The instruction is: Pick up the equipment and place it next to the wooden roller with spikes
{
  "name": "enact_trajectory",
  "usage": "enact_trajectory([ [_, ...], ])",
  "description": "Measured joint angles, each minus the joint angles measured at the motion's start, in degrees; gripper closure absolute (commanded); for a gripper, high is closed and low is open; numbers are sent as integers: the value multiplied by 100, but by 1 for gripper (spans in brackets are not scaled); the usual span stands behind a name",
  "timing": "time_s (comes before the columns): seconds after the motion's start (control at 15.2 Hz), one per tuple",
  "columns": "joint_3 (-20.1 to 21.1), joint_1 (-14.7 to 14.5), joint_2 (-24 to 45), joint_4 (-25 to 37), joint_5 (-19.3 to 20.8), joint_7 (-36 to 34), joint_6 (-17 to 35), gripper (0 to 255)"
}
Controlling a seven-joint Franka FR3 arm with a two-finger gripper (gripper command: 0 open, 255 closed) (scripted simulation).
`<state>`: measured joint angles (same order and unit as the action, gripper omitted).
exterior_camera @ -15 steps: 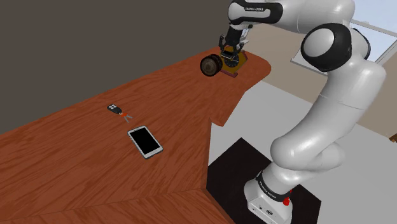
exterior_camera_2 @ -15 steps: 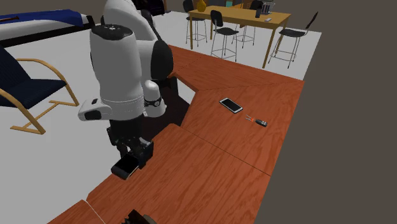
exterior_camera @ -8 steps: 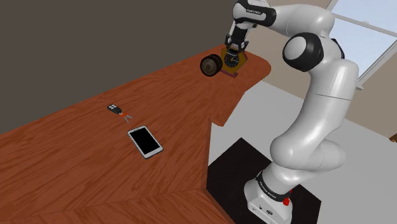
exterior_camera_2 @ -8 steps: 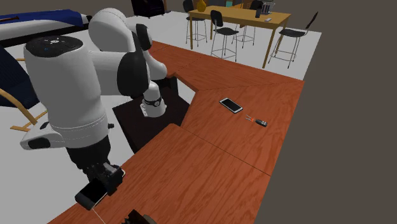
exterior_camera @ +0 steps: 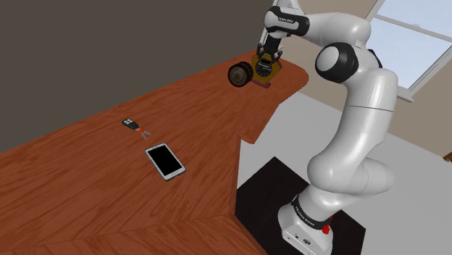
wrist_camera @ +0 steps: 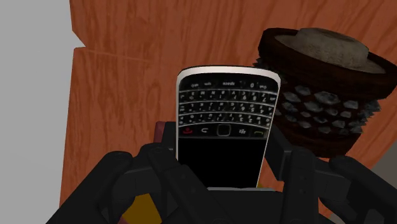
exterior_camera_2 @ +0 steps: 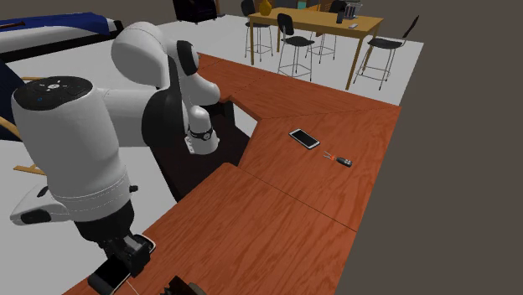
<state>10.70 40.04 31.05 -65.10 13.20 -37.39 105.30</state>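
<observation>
Here the gripper (wrist_camera: 222,156) squeezes the phone (wrist_camera: 224,108) between its jaws, open just as wide as the phone. The roller (wrist_camera: 318,95) sits just beside the jaws on the table (wrist_camera: 121,51).

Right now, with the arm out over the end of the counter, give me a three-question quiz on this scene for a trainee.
1. True or false: the tool is shut on nothing.
2. What stands right beside the keypad phone? A: a mug. B: a spiked roller. C: a laptop.
3. Name the object lying nearest the key fob on the counter.
Key: 1 false, it clasps the keypad phone. 2 B. 3 the touchscreen phone.
</observation>
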Motion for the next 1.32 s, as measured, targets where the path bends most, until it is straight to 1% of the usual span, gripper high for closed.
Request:
enact_trajectory([
  [0.2,0,44,-100,-380,-3,-29,278,255],
  [1.32,-47,89,37,-1486,110,-248,1502,255],
])
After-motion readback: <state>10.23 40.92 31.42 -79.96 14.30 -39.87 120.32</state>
